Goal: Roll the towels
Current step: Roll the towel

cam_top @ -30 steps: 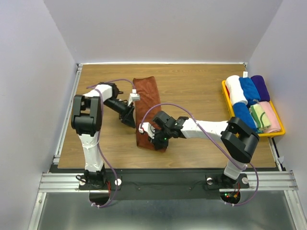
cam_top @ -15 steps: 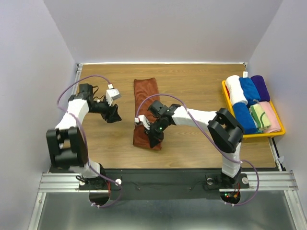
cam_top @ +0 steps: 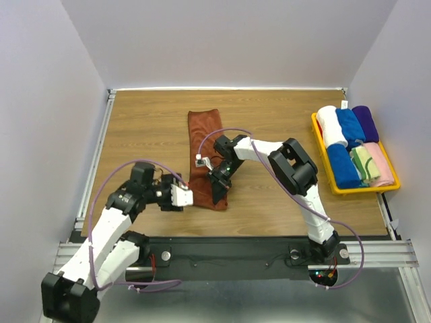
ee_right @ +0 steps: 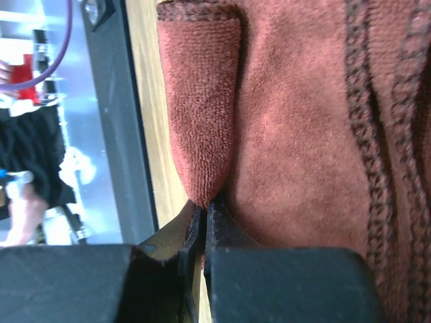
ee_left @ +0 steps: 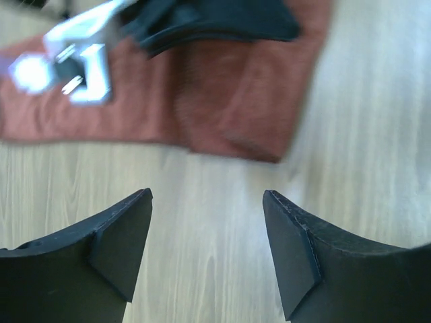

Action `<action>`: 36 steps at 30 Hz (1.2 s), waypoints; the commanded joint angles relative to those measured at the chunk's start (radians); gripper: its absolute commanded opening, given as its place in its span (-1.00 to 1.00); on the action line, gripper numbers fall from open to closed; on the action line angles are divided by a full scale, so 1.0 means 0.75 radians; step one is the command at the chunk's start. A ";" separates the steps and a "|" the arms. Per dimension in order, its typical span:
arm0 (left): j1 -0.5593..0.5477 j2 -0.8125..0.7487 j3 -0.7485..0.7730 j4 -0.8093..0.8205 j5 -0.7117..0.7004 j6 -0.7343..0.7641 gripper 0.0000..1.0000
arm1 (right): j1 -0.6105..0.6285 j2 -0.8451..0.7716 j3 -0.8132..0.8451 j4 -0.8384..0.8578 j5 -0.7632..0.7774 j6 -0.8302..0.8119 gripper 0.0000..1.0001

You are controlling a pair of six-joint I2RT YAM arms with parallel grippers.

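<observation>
Rust-brown towel (cam_top: 205, 131) lies flat on the wood table (cam_top: 148, 121) — the roll is just starting at its near end.
The left gripper (cam_top: 182, 196) is moving above the table near the towel's near left corner, spread wide and holding nothing. The right gripper (cam_top: 219, 192) is pressed together on a small lifted fold of cloth. Next, I think, that fold needs turning over toward the far end — tight and even. Far right, the cream and green towel (cam_top: 364, 163) lies rolled in the yellow tray (cam_top: 314, 128).

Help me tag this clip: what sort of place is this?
Probably a robotics lab test cell: plain white walls box in a wooden table with a rust-brown towel, the left arm and right arm bolt to an aluminium rail, and a yellow tray holds rolled towels.
</observation>
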 commanded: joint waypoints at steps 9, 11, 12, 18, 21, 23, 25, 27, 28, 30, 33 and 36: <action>-0.676 0.203 -0.102 0.393 -0.384 0.016 0.55 | -0.021 0.132 0.135 -0.177 -0.110 -0.046 -0.95; -0.724 0.258 -0.094 0.414 -0.413 0.006 0.53 | -0.035 0.144 0.150 -0.187 -0.129 -0.042 -0.93; -0.738 0.285 -0.092 0.424 -0.421 0.000 0.52 | -0.039 0.146 0.156 -0.191 -0.137 -0.038 -0.92; -0.783 0.471 -0.081 0.542 -0.511 -0.058 0.44 | -0.056 0.181 0.195 -0.232 -0.155 -0.044 -0.88; -0.786 0.532 -0.106 0.620 -0.574 -0.072 0.40 | -0.056 0.195 0.197 -0.251 -0.155 -0.056 -0.88; -0.788 0.561 -0.116 0.651 -0.603 -0.082 0.32 | -0.058 0.199 0.197 -0.259 -0.153 -0.060 -0.87; -0.788 0.598 -0.116 0.645 -0.627 -0.099 0.17 | -0.060 0.205 0.197 -0.265 -0.155 -0.058 -0.83; -0.788 0.614 -0.098 0.564 -0.613 -0.113 -0.17 | -0.066 0.207 0.197 -0.269 -0.155 -0.052 -0.78; -0.788 0.620 -0.071 0.527 -0.601 -0.121 -0.29 | -0.066 0.203 0.203 -0.273 -0.157 -0.050 -0.67; -0.788 0.618 -0.038 0.360 -0.524 -0.117 -0.49 | -0.086 0.179 0.205 -0.277 -0.157 -0.040 -0.53; -0.786 0.639 0.057 0.173 -0.434 -0.123 -0.64 | -0.131 0.134 0.229 -0.267 -0.100 0.001 -0.17; -0.779 0.704 0.127 0.021 -0.348 -0.146 -0.76 | -0.207 0.097 0.244 -0.228 -0.072 0.081 -0.04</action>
